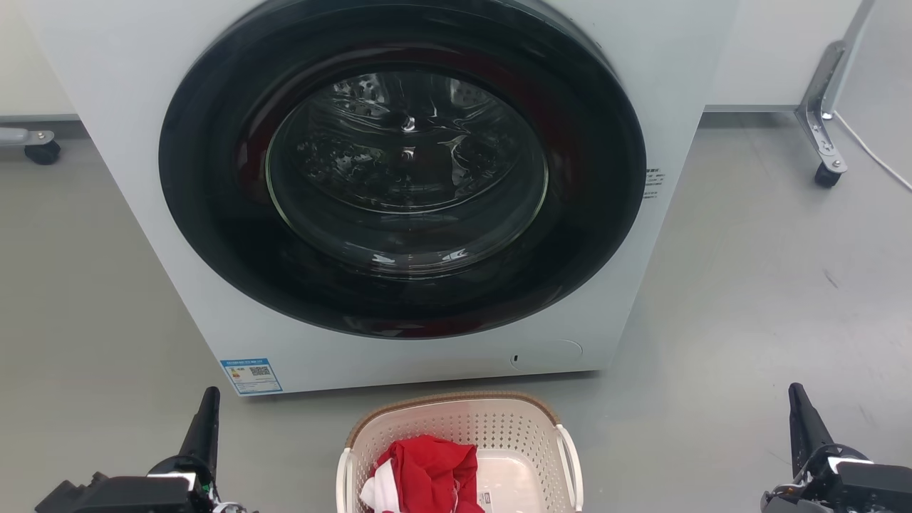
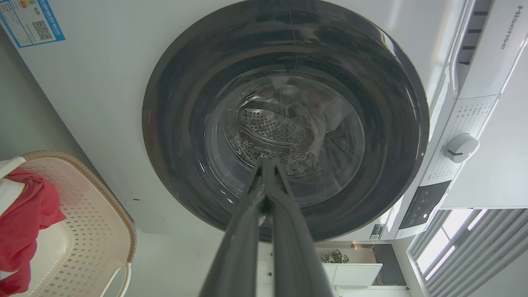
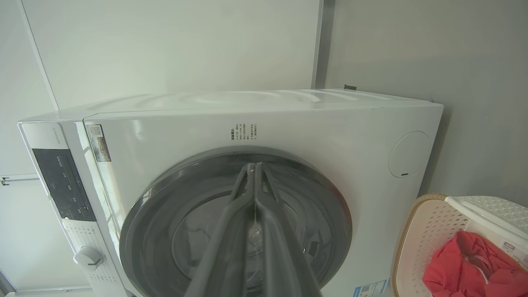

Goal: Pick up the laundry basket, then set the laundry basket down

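I had open floor on both sides of the basket; the washer stood just behind its far rim, closing that side.

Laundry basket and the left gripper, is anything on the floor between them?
In the head view, bare grey floor separates the left gripper from the laundry basket; nothing lies there.

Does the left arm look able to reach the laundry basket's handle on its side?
Probably yes. Bare floor lies between the left gripper and the near handle of the laundry basket, with nothing in the way. The gripper is shut, so it would need to open first.
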